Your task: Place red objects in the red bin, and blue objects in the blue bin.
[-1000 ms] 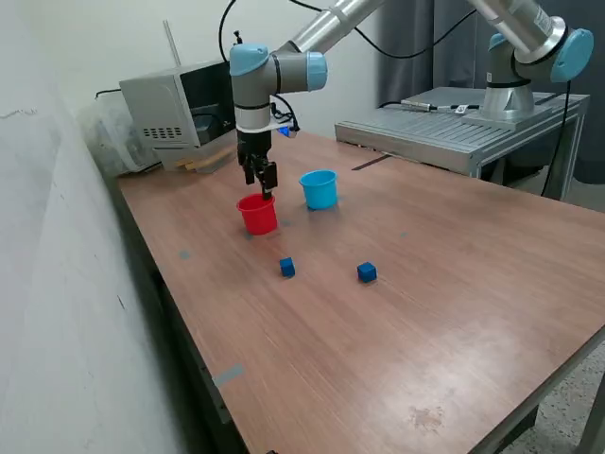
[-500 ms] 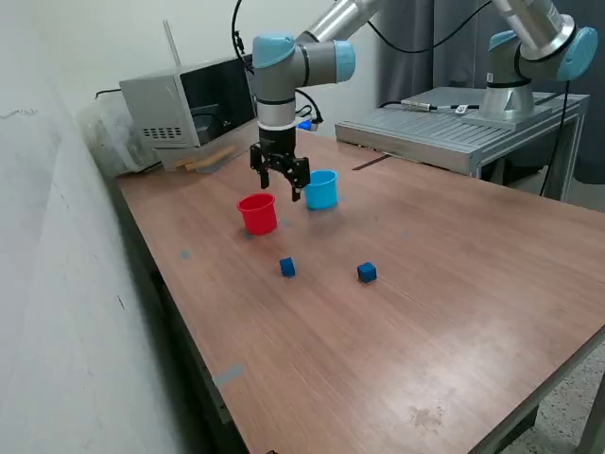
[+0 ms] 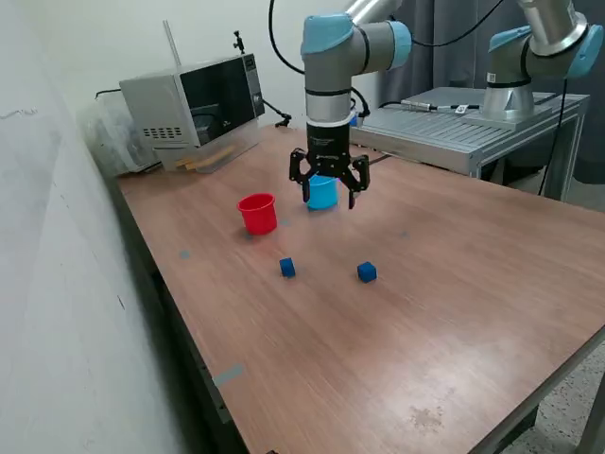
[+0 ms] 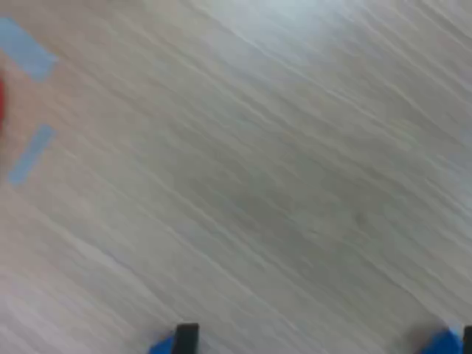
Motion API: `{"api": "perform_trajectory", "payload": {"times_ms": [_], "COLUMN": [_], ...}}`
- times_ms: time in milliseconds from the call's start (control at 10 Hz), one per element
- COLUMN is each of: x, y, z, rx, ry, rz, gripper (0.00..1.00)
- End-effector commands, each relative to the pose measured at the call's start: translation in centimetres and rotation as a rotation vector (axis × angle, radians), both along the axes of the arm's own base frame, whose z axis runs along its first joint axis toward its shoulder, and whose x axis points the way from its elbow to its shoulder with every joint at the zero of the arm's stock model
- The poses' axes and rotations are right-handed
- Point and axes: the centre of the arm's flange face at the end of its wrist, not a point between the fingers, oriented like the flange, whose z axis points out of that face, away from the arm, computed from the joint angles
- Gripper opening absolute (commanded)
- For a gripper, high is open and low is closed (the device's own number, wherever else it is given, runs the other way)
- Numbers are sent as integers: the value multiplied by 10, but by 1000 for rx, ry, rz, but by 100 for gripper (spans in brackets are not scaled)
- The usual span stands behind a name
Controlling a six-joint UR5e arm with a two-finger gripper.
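The red bin (image 3: 257, 214) stands on the wooden table. To the exterior view's right of it is the blue bin (image 3: 322, 195). My gripper (image 3: 328, 200) hangs open above the table in front of the blue bin, partly covering it, with nothing between its fingers. Two blue objects lie nearer the front: one cube (image 3: 287, 268) and another (image 3: 367, 272). No red objects show; the inside of the red bin is hidden. The wrist view is blurred wood grain with two dark fingertips (image 4: 186, 338) at its edge and a red sliver (image 4: 1, 103) at the border.
A microwave (image 3: 189, 102) stands at the back of the table, with a metal platform (image 3: 444, 128) and a second arm (image 3: 529, 47) behind. Blue tape pieces (image 4: 26, 49) are stuck on the wood. The table's edge (image 3: 180, 322) runs along the exterior view's left.
My gripper has left the spot over the red bin and swung toward the exterior view's right, to in front of the blue bin. Its fingers now stand spread. The cubes and bins have stayed put.
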Motion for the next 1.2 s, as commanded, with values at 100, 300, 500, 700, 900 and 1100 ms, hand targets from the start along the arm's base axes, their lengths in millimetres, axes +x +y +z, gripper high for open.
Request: {"api": "perform_trajectory", "payload": {"times_ms": [100, 300, 500, 700, 900, 1100], "x": [12, 17, 15, -9, -35, -52], "y": [-56, -82, -94, -83, -40, -13], "z": [3, 7, 9, -6, 1, -10], "rx": [-82, -99, -119, -123, -132, -132], "ry": [46, 74, 106, 113, 142, 149], "rz": [-426, -600, -680, -709, -752, -782], "gripper": [100, 100, 100, 100, 100, 100]}}
